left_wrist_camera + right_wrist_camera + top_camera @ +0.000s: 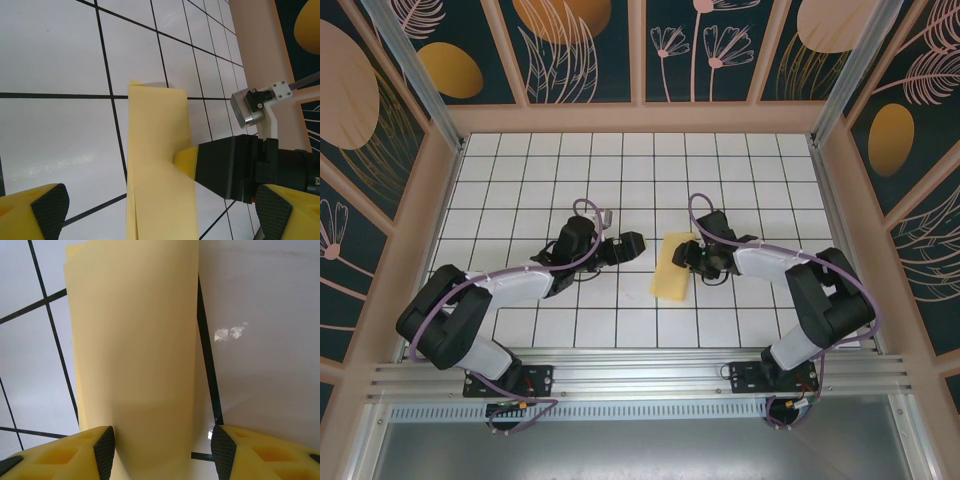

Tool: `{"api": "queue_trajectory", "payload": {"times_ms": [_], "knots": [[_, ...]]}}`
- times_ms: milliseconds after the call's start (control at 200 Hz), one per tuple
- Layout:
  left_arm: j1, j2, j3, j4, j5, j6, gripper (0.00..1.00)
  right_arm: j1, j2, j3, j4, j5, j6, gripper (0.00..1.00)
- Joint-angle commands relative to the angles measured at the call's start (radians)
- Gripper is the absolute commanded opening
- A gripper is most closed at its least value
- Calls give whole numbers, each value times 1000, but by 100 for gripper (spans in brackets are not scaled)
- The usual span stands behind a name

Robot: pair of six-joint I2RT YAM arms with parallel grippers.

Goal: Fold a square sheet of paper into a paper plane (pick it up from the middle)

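White tiled table (pixel 520 190) with black grid lines, boxed in by a wooden frame and those dark floral panels (pixel 580 45). The square sheet of paper (pixel 672 270) sits about mid-table between the two arms. It reads as a narrow yellow strip rather than a square, apparently folded over. The top layer bows up instead of lying flat, so I'd say the crease isn't properly set yet

The right gripper (pixel 693 258) is down at the strip's right side, jaws spread, with the paper running between its fingers (pixel 105 452). One pad touches the paper's edge and the other is just beside it. It's not clamping as far as I can see, more like straddling it. My guess is that's to pin the strip or run the fold down

The left gripper (pixel 634 246) hangs just left of the paper without touching it, pads (pixel 47 212) wide apart with nothing in them. Probably it's there so it can steady the other edge if the strip slides

Judging by the shape we're early on, no nose and no wings. The risk I see is the thin sheet skating on that glossy tile when pushed
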Motion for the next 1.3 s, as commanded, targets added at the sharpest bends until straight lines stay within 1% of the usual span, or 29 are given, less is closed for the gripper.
{"api": "queue_trajectory", "payload": {"times_ms": [0, 95, 145, 385, 545, 671, 881, 1031, 1201, 1296], "knots": [[-4, 16, 26, 25, 4, -9, 97, -6, 39, 1, 40, 22, 38, 60], [-3, 14, 26, 24, 0, -8, 97, -6, 49, 0, 48, 20, 48, 60], [-4, 16, 26, 24, 0, -7, 97, -6, 57, -1, 51, 26, 55, 63], [-4, 19, 32, 18, 3, -1, 97, -4, 75, -6, 40, 48, 62, 63], [-4, 25, 33, 18, 7, 0, 97, -2, 95, -2, 19, 68, 45, 61], [-4, 31, 34, 18, 9, 2, 96, 0, 113, -2, 2, 92, 31, 62], [-6, 54, 47, 19, 18, -1, 93, 5, 140, -7, 11, 100, 46, 63], [-4, 53, 46, 18, 15, 1, 93, 6, 156, 1, -6, 117, 38, 64], [-4, 62, 49, 16, 18, 4, 92, 9, 172, -2, -6, 124, 52, 62], [-5, 74, 58, 15, 25, 9, 87, 10, 178, -1, -14, 142, 54, 61]]}}
